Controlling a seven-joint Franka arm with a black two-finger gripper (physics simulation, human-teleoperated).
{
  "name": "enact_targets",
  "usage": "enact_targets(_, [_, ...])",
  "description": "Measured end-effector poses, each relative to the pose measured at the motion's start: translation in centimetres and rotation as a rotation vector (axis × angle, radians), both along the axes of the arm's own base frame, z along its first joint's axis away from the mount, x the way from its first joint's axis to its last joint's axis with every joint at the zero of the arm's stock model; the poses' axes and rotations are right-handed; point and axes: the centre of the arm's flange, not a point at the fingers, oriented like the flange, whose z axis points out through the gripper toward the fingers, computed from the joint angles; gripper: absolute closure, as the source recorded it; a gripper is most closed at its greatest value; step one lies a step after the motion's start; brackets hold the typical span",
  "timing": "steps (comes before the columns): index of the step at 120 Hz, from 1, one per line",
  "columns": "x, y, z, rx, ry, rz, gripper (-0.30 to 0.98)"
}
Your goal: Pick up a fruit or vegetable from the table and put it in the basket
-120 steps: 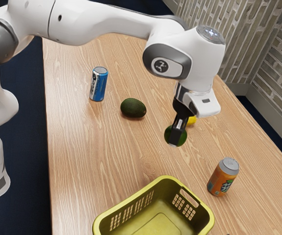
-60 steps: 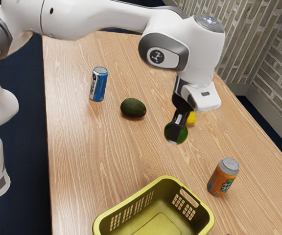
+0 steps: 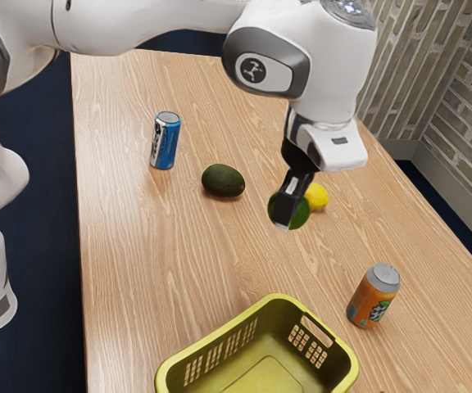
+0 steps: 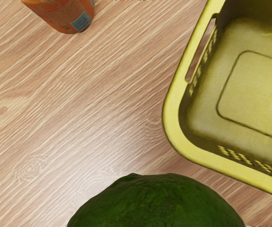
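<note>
Going by the exterior view's clock, with the held fruit as centre, the blue can (image 3: 165, 141) stands upright at ten o'clock, the avocado (image 3: 223, 181) lying nearer on the same line; both can be left alone, since one fruit answers the task. The basket (image 3: 275, 327) sits on the surface (image 3: 138, 262) near six o'clock, open side up, ready to receive it. At the centre the gripper (image 3: 287, 214) points down, closed on the green fruit (image 3: 301, 215), its fingers apart by roughly the fruit's own width; the far one is hidden. That grip across the sides leaves the underside free for a drop, and the fruit looks raised, presumably to clear the rim; round skin could slip. The lemon (image 3: 318, 196) lies near two o'clock, and the orange can (image 3: 374, 296) stands between four and five, so the carry should probably stay on its basket side.
</note>
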Motion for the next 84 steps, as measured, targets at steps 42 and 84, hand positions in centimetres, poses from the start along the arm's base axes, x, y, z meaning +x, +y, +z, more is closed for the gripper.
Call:
enact_targets(42, [-6.0, -8.0, 0.0, 0.018, -0.001, -0.145, 0.48])
enact_targets(84, [-7.4, -9.8, -0.2, 0.018, 0.002, -0.153, 0.49])
